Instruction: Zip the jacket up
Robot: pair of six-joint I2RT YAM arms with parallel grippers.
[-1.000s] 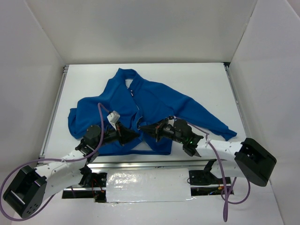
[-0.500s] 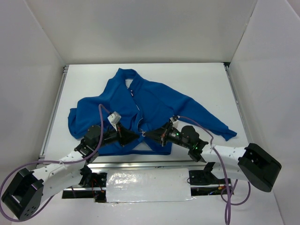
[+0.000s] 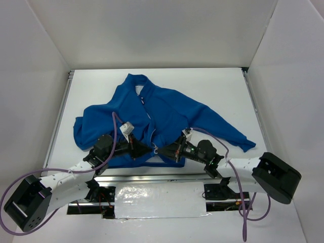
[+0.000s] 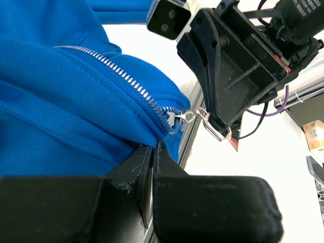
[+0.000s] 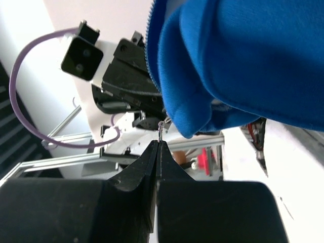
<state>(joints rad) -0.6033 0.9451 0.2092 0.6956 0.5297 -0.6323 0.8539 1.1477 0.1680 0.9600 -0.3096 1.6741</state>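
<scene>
There is one bright blue long-sleeved fleece jacket [image 3: 167,114], two white-and-black robot arms, and one gripper on each arm. The jacket lies flat on the white table [image 3: 223,86] in the middle of the top view. Its stand-up collar points toward the upper centre and its hem lies at the lower centre, just in front of the arms. One sleeve runs out toward the right of the frame, and the other is bunched at the left. A single front zipper with blue tape and metal teeth [image 4: 121,76] runs down the middle. In the top view it looks joined along most of the front, while the two panels part near the hem. In the left wrist view the teeth end at a slider on a raised fold of blue fabric.

Both arms reach low and nearly level from bases in the bottom corners of the top view, and they meet tip to tip at the hem. The left gripper [image 4: 153,152] has its fingers pressed almost together, pinching the jacket's bottom edge just below the slider. The right gripper [image 5: 158,146] faces it from the upper right of the left wrist view. Its fingers are pressed tight on the small metal zipper pull [image 4: 186,116], whose wire loop is caught at their tips.
</scene>
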